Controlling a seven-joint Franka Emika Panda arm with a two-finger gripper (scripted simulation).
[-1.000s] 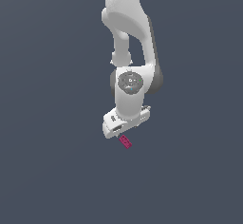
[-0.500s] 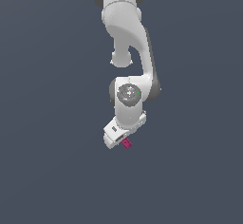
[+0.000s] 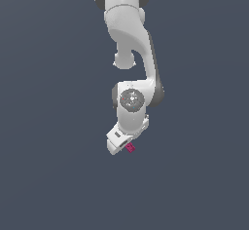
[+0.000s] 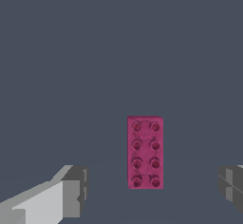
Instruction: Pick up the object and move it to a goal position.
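The object (image 4: 145,152) is a flat magenta-pink rectangular block, longer than it is wide, and its upper face carries eight round studs set in two rows of four, each stud ringed with a darker red-purple shade. Its edges look crisp and its colour is even across the face. In the wrist view it lies between the two fingertips (image 4: 73,191) of the gripper (image 4: 152,190), which stand wide apart, one grey pad on each side of the block with a clear gap of bare grey ground between each pad and the block's long sides; neither pad touches it. The block's long axis runs across the line that joins the fingers, so its long sides face the pads. In the exterior view the white gripper (image 3: 127,146) hangs tilted at the end of the arm (image 3: 131,53), and the object (image 3: 130,147) shows only as a small pink patch just at its tip, far smaller than the hand above it.
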